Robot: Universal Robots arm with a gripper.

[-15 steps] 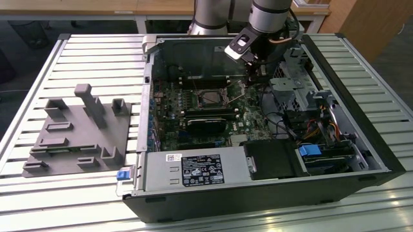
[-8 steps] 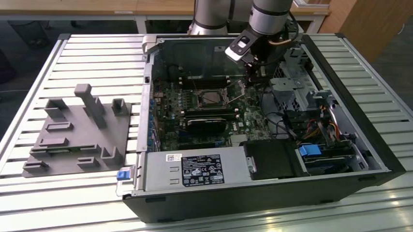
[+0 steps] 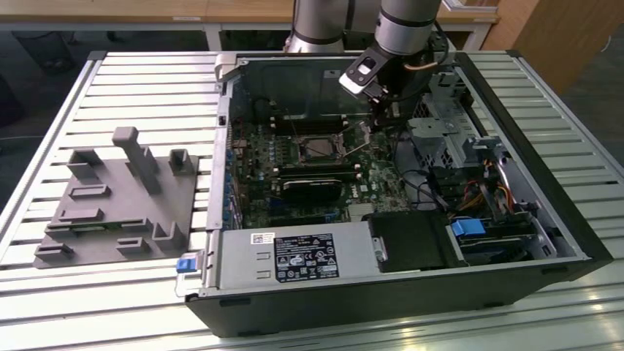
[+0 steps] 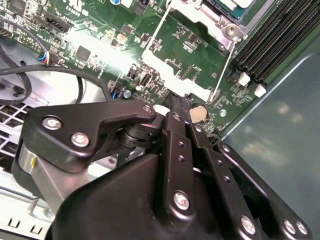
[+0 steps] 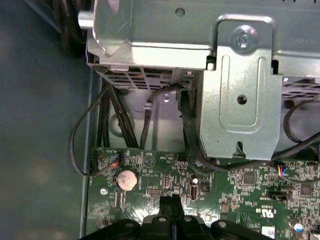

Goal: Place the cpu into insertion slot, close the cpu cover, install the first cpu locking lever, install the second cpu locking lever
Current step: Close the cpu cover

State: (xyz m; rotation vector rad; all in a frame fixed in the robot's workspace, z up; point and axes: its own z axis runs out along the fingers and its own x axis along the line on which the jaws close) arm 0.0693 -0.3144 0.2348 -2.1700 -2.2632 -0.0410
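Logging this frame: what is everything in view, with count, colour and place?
slatted table: one, pale metal, under everything
computer case: one, black, open, on the table
fixture block: one, grey, on the table, exterior view's left of the case
motherboard: one, green, inside the case
insertion slot: one, silvery-rimmed, mid-motherboard
cpu cover: one, silvery, at the slot
locking levers: two, thin silvery wire, flanking the slot
heatsink: one, black, beside the slot
power supply: one, silvery, in the case
coin cell: one, silvery, on the motherboard
gripper: one, black, fingers together, above the motherboard near the coin cell
arm: one, silver-grey, reaching into the case
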